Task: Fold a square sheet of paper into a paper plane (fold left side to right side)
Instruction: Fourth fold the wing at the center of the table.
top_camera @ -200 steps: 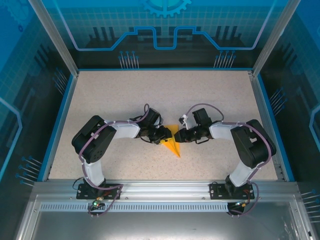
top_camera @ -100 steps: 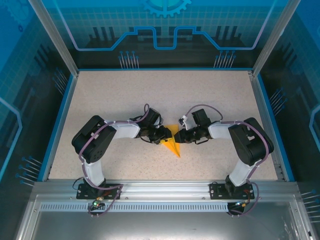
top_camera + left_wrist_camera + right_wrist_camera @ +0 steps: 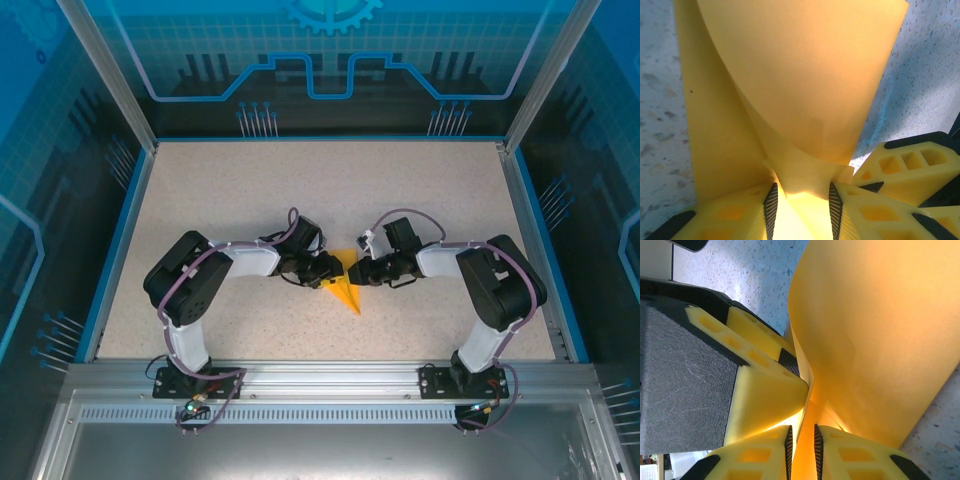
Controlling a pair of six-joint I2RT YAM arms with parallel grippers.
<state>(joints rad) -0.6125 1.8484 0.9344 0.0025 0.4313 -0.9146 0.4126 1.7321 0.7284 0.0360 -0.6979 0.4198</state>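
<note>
Top view: orange plane [image 3: 344, 290] mid-frame on the bench [image 3: 250, 190].
Left jaws and right jaws both pinch it.

Right jaws tighter on paper plane [image 3: 875, 340]

top: high, looking down, far, whole table [image 3: 250, 200] | wrists: close, facing each other, sharing paper [image 3: 805, 90]

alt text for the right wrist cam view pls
Orange-yellow folded paper curves up the right side, its lower part running down between the narrowly spaced black pads of the right gripper at the bottom. The left gripper reaches in from the left, its yellow fingertip against the paper, above a speckled table.
</note>
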